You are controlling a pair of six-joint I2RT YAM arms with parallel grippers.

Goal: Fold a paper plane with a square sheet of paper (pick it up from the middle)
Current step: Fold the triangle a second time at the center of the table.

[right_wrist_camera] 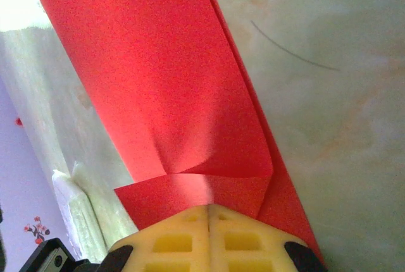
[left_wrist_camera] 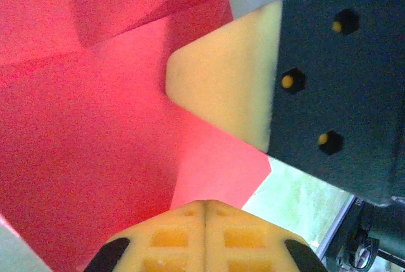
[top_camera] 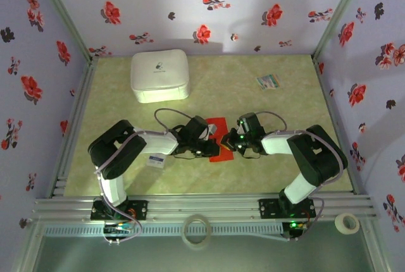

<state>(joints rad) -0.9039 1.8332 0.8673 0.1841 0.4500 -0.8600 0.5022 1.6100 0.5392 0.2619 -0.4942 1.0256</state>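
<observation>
Two closed end effectors meet mid-way across the desk [top_camera: 285, 158] at the partly folded square sheet of paper [top_camera: 219, 126]: left end effector [top_camera: 211, 143] bears on it, right end effector [top_camera: 228, 140] pinches a flap, best drawn over squarely before creasing.

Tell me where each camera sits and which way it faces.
Top external: above and behind the bases, looking down at the table; both arms, red paper between them.
Left wrist: on that arm, looking past the shut left gripper onto the paper.
Right wrist: on that arm, looking past the shut right gripper onto the paper.
All three share the red paper.
</observation>
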